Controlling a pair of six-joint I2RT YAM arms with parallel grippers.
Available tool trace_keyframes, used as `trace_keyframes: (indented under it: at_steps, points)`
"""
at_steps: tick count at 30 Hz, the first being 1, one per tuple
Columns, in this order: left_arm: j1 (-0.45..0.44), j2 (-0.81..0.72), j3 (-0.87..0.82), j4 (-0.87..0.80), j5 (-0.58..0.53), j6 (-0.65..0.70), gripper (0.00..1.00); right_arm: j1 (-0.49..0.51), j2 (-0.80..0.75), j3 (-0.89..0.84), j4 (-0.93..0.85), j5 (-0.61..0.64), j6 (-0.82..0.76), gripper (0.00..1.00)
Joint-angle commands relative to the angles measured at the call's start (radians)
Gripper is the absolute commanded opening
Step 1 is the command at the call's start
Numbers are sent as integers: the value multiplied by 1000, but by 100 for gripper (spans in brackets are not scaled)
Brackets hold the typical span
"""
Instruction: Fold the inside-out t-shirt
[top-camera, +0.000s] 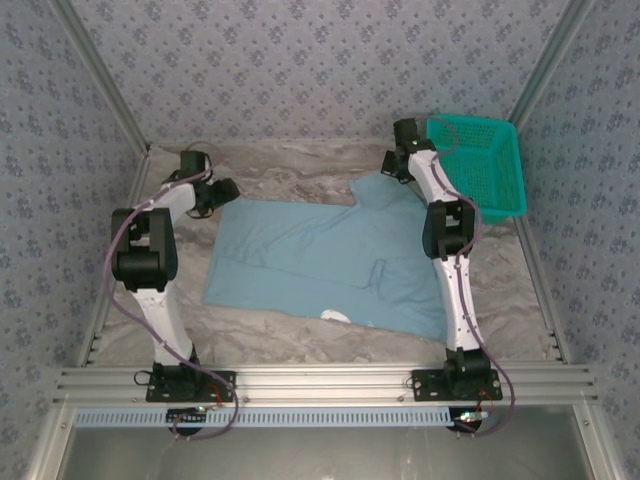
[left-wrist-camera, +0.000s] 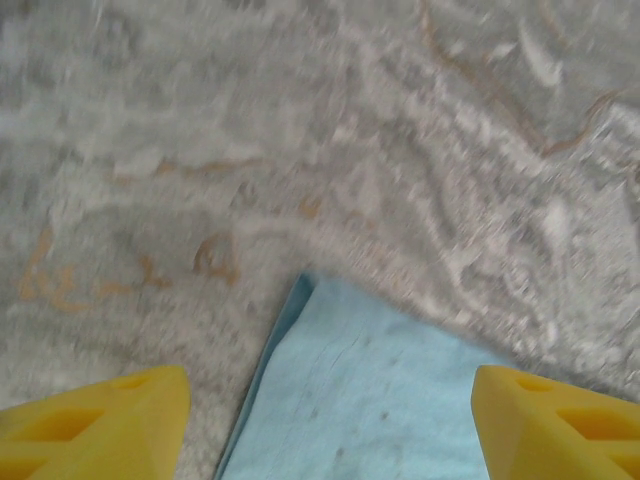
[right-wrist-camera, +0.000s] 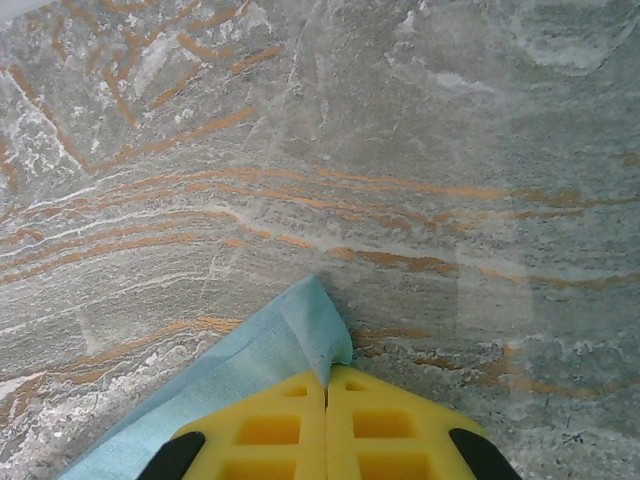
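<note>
Right jaws clamped on t-shirt (right-wrist-camera: 230, 390) corner; left jaws wide above cloth.

Left wrist view's blurry, t-shirt (left-wrist-camera: 370, 400) cut off at the bottom; my right fingers (right-wrist-camera: 300, 395) hide its pinched edge.

light-blue t-shirt (top-camera: 310, 260), teal basket (top-camera: 497, 190); grey-marbled table (top-camera: 280, 165)

Far right corner, there's the teal plastic mesh basket (top-camera: 503, 168), sitting with its open side up. Under it the tabletop (top-camera: 290, 170) spreads out grey and marbled, and up close it's streaked with wavy orange-brown veins. Along the near edge runs a set of aluminium rails (top-camera: 320, 380). Blue-grey patterned wall panels (top-camera: 300, 60) close in left, right and far.
</note>
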Motion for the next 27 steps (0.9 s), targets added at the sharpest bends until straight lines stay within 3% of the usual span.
trace_keyframes:
  at_steps: [1, 10, 27]
  points:
    - [-4, 51, 78, -49, 21, -10, 74, 2, 28, 11, -39, -29, 9, 5]
    - [-32, 185, 225, -121, 27, 9, 66, -4, -13, -60, 1, -42, 5, 4]
    - [-35, 221, 248, -137, 33, 29, 16, -7, -43, -65, 20, -48, -23, 2]
